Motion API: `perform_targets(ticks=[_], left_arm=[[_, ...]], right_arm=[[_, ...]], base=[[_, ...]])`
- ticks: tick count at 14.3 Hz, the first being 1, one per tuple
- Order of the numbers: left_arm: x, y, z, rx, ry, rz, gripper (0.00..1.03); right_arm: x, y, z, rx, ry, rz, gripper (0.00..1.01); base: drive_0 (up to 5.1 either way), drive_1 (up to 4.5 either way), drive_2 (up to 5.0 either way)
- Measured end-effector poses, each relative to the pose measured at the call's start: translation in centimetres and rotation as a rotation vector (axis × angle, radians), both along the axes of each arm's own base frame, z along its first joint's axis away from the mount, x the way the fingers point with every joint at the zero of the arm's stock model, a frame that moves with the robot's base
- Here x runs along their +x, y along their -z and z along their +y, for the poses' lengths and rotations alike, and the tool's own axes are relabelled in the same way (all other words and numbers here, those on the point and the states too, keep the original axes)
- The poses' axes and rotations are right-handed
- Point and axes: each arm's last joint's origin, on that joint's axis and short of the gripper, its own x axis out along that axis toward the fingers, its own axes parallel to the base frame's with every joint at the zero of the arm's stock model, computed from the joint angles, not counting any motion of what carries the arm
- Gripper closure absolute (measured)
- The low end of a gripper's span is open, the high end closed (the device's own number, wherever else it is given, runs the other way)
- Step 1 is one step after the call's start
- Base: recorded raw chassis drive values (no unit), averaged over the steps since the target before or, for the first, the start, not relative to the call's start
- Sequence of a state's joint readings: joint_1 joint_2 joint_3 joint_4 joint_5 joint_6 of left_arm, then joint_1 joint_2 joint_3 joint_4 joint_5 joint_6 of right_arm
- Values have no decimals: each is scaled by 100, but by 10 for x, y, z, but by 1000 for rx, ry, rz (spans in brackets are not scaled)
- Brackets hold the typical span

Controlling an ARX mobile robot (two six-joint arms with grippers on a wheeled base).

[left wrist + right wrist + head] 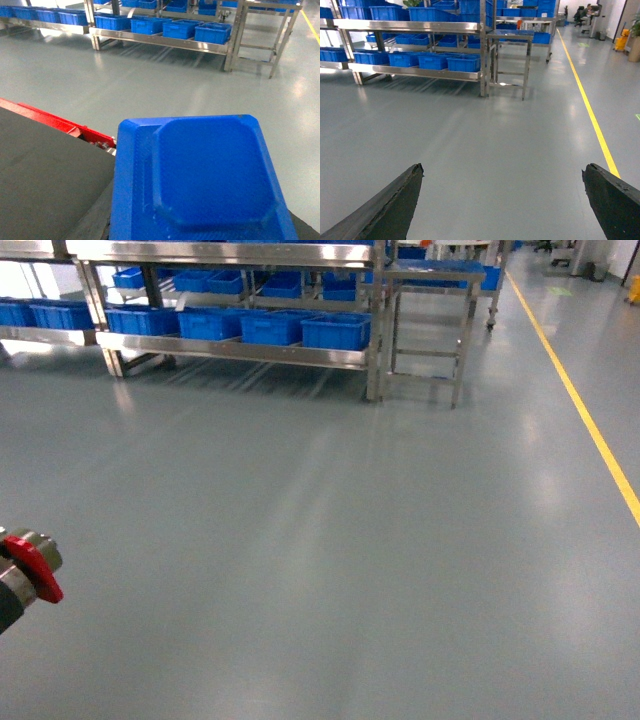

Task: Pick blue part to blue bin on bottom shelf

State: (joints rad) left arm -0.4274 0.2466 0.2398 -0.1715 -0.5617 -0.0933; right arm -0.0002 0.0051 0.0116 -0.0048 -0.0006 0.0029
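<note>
The left arm is tucked low at the head view's left edge, only a red-and-metal joint (30,565) showing there. Its wrist camera shows what the head view misses: the left pincer (200,200) pinching the blue part (210,175), well away from the bottom shelf (235,348) and its blue bins (335,330). The right pincer (502,200) hangs spread wide over bare floor (495,150), pointing toward that shelf. No readable writing shows.

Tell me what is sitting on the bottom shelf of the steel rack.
A row of blue bins stands along the bottom shelf. Their insides cannot be seen from this low angle, so any contents stay hidden.
</note>
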Motion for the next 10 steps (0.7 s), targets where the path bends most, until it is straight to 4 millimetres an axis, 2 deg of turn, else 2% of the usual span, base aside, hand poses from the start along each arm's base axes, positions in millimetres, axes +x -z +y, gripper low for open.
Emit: perform_targets(ticks=[10], left_arm=[[0,0,0,0,0,0,60]], right_arm=[[0,0,0,0,0,0,3]], base=[[-160,-160,-160]])
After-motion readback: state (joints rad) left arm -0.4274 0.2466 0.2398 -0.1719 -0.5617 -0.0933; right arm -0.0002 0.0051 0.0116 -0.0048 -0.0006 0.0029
